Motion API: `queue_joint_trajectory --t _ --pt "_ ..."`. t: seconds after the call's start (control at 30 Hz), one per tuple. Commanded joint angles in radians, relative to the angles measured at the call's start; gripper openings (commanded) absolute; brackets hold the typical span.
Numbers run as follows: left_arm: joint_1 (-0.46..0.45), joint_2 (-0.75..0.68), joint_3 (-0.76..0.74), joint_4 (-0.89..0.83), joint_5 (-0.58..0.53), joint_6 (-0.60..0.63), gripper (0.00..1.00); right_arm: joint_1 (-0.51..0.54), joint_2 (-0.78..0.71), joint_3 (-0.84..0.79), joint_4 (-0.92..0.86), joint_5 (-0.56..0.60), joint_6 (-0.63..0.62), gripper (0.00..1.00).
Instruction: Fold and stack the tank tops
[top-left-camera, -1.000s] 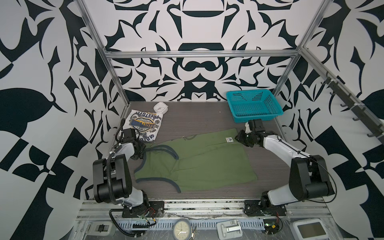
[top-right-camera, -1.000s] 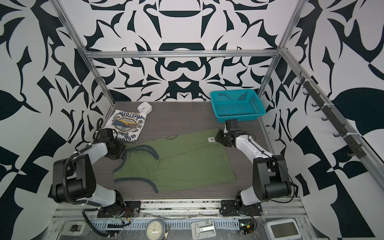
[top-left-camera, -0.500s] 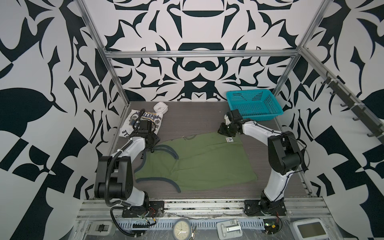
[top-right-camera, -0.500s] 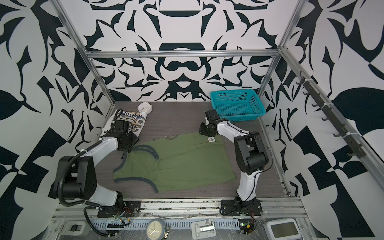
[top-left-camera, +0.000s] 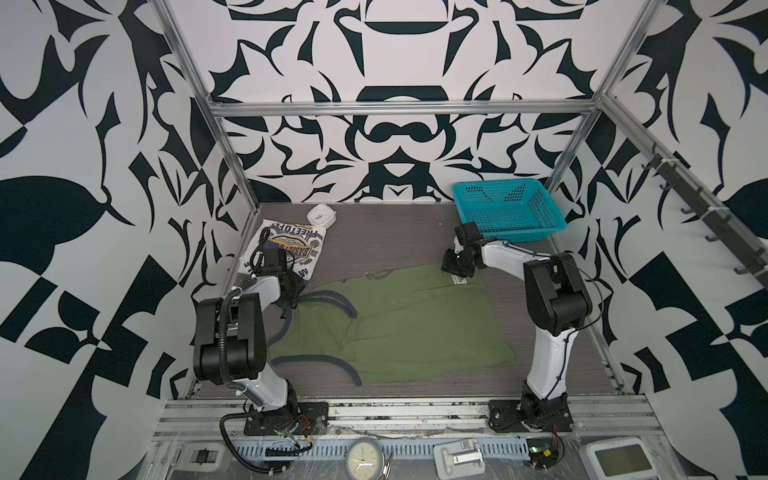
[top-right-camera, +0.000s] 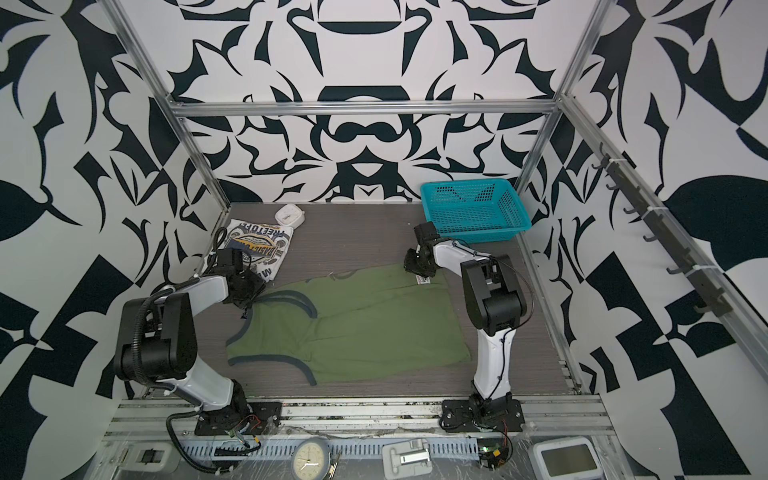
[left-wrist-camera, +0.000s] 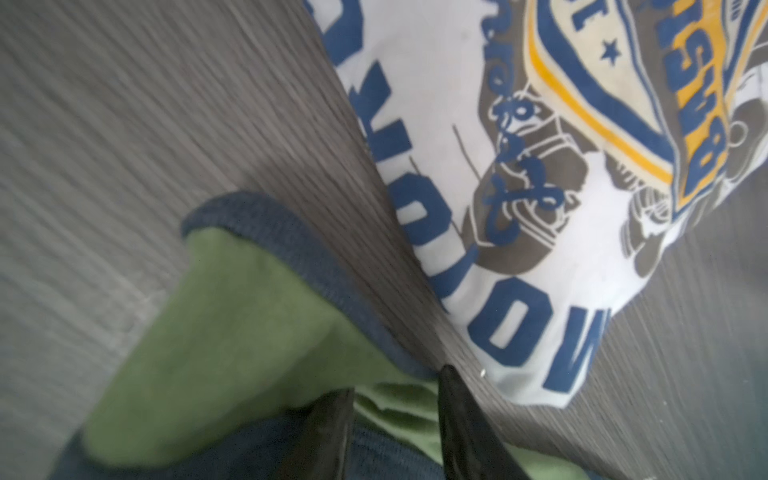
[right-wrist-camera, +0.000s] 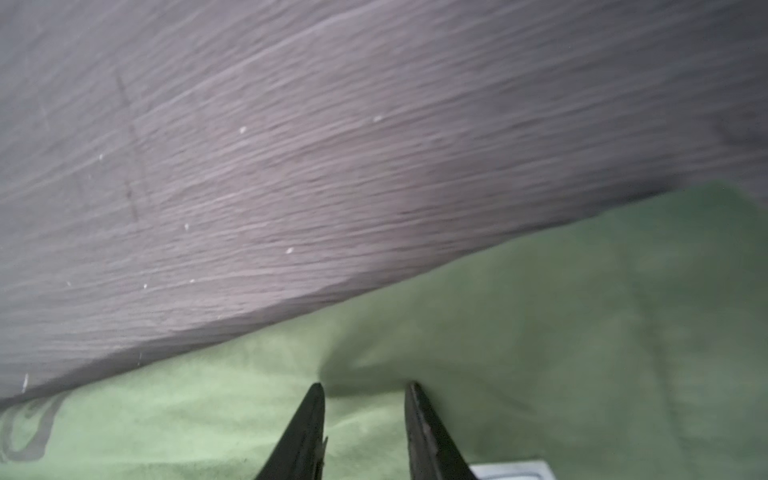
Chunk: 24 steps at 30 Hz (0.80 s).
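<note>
An olive green tank top (top-left-camera: 399, 316) (top-right-camera: 365, 320) with dark trim lies spread flat across the middle of the table in both top views. Folded at the back left is a white tank top (top-left-camera: 291, 245) (top-right-camera: 257, 245) with a blue-yellow emblem. My left gripper (top-left-camera: 291, 297) (left-wrist-camera: 397, 382) sits low at the green top's far shoulder strap, part open around bunched green cloth (left-wrist-camera: 232, 324) and navy trim, right beside the white top (left-wrist-camera: 498, 166). My right gripper (top-left-camera: 454, 272) (right-wrist-camera: 365, 386) is down on the far right hem corner, part open over the green cloth (right-wrist-camera: 540, 332) beside a white label (right-wrist-camera: 511, 471).
A teal basket (top-left-camera: 507, 212) stands at the back right, just behind the right gripper. A small white square clock (top-left-camera: 320, 215) sits at the back left, behind the white top. Bare grey table (top-left-camera: 395, 241) lies between them. A round clock (top-left-camera: 363, 459) rests on the front rail.
The left gripper moved from the table's left edge inward to the strap and its jaws narrowed. The right arm raised its elbow and its gripper slid left along the far hem.
</note>
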Motion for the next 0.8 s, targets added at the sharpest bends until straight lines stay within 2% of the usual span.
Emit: queue_joint_trajectory --t 0.0,0.07,0.13,0.23,0.37,0.47,0.53,0.63,0.77 --pt "0.004 -0.027 -0.02 -0.02 0.013 -0.002 0.4 -0.013 -0.025 -0.037 -0.04 0.017 0.004 0.36" --pt "0.005 -0.081 -0.015 -0.054 0.016 0.002 0.45 -0.012 -0.075 -0.031 -0.067 0.007 -0.013 0.36" --pt "0.004 -0.158 -0.007 -0.117 0.005 0.016 0.56 -0.011 -0.14 -0.031 -0.107 0.018 -0.033 0.38" --pt "-0.007 -0.294 0.017 -0.264 -0.014 0.055 0.68 -0.011 -0.27 -0.062 -0.189 0.042 -0.071 0.46" --pt "-0.11 -0.467 0.021 -0.467 -0.035 0.081 0.76 -0.004 -0.445 -0.176 -0.295 0.066 -0.104 0.54" --pt "-0.273 -0.543 -0.019 -0.582 -0.038 0.036 0.76 0.001 -0.557 -0.272 -0.383 0.093 -0.102 0.54" --pt "-0.405 -0.578 -0.052 -0.661 -0.038 -0.036 0.74 0.001 -0.621 -0.332 -0.438 0.096 -0.086 0.54" --pt "-0.638 -0.628 -0.12 -0.721 -0.018 -0.201 0.69 0.001 -0.712 -0.412 -0.499 0.102 -0.051 0.54" --pt "-0.975 -0.672 -0.193 -0.749 -0.006 -0.483 0.63 0.003 -0.791 -0.473 -0.551 0.107 0.004 0.54"
